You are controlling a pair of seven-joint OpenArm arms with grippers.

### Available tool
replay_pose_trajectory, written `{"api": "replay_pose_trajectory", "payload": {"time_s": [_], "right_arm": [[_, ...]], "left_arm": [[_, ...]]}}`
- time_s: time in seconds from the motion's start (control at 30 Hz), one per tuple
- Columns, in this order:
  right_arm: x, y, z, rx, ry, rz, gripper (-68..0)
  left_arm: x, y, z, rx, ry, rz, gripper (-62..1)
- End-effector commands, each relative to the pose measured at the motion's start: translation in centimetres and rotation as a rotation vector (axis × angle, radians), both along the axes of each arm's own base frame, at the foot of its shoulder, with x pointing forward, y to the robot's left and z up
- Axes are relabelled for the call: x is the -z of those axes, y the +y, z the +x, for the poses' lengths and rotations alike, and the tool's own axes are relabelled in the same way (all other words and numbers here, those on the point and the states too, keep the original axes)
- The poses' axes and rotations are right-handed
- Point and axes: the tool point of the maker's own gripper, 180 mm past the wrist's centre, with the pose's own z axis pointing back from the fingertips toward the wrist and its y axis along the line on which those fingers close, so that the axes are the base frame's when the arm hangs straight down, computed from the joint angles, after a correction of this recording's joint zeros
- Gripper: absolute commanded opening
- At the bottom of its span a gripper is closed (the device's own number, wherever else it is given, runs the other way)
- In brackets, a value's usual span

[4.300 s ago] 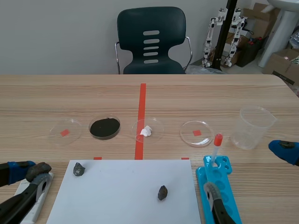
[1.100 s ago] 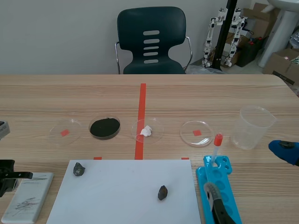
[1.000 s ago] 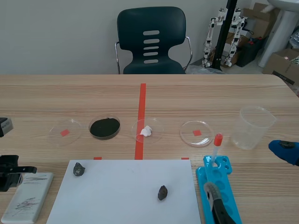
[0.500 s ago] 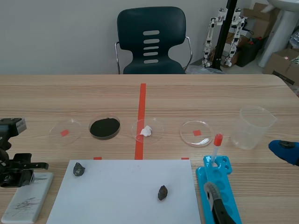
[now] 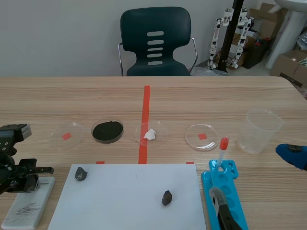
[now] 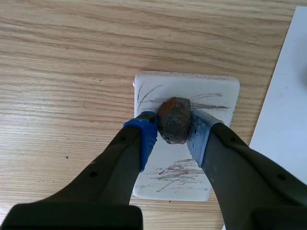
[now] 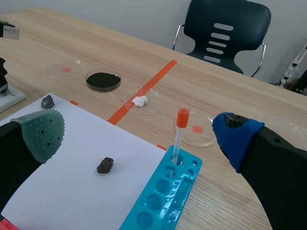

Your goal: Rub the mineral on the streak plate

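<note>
A white streak plate (image 6: pixel 184 139) (image 5: pixel 29 202) lies on the table at the near left, marked with grey and reddish scratches. My left gripper (image 6: pixel 172 129) (image 5: pixel 21 179) is over it, shut on a reddish-brown mineral (image 6: pixel 173 120) whose tip is at the plate's far part. Two other dark minerals (image 5: pixel 81 174) (image 5: pixel 166 197) lie on the white sheet (image 5: pixel 127 196). My right gripper (image 7: pixel 139 129) stands open at the near right, holding nothing.
A blue tube rack (image 5: pixel 224 196) with a red-capped tube (image 5: pixel 222 151) stands at the near right. Several petri dishes (image 5: pixel 107 131) (image 5: pixel 151 133) (image 5: pixel 202 136) (image 5: pixel 67 134) line the middle; a clear beaker (image 5: pixel 261 130) is at the right. A chair (image 5: pixel 155 40) stands behind the table.
My left arm, higher up at first, came down and across onto the plate with the mineral. The right arm has kept still.
</note>
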Motion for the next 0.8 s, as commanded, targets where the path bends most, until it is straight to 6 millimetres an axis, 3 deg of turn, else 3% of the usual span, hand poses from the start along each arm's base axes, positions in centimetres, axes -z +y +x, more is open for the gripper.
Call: {"api": "replay_pose_trajectory", "payload": {"time_s": [0.0,0.2,0.3,0.77], "right_arm": [[-0.6,0.1,0.1,-0.007,-0.020,0.015,-2.0],[-0.6,0.1,0.1,-0.007,-0.020,0.015,-2.0],[-0.6,0.1,0.1,-0.007,-0.020,0.015,-2.0],[-0.6,0.1,0.1,-0.007,-0.020,0.015,-2.0]], "left_arm": [[-0.2,-0.1,0.5,0.005,-0.021,-0.006,-53.9],[-0.5,-3.1,1.0,0.027,-0.056,-0.169,-53.9],[-0.6,-3.4,1.2,0.023,-0.063,-0.186,-53.9],[-0.2,2.5,-0.2,-0.007,0.019,0.147,-53.9]]}}
